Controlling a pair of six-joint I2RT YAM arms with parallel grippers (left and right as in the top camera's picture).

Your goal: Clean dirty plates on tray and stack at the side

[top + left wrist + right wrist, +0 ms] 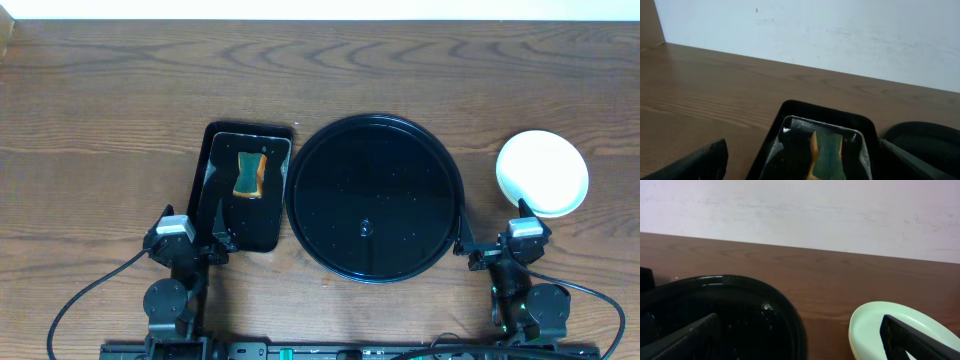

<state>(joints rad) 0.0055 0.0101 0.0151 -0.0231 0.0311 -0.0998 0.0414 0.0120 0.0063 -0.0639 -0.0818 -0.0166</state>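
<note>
**Looks done: tray empty, plates stacked at right**

The round black tray (375, 160) has no plates on it, only a small glint or droplet near its middle. The plates (542, 172) sit in one stack on the bare tabletop (120, 120), just off the tray's right rim.

My right wrist view shows a clean mint plate on top with a yellow edge under it. I can't confirm a third plate from here. No sauce is visible on the top face.

My left gripper (802, 147) is spread wide and holding nothing, over the rectangular tray (215, 190) where the sponge (251, 174) lies. My right gripper (800, 319) is also wide and empty, between the tray and the stack.

My read is that only the final check is left. The next move needs no grasp, just keeping both arms clear of the stack.
</note>
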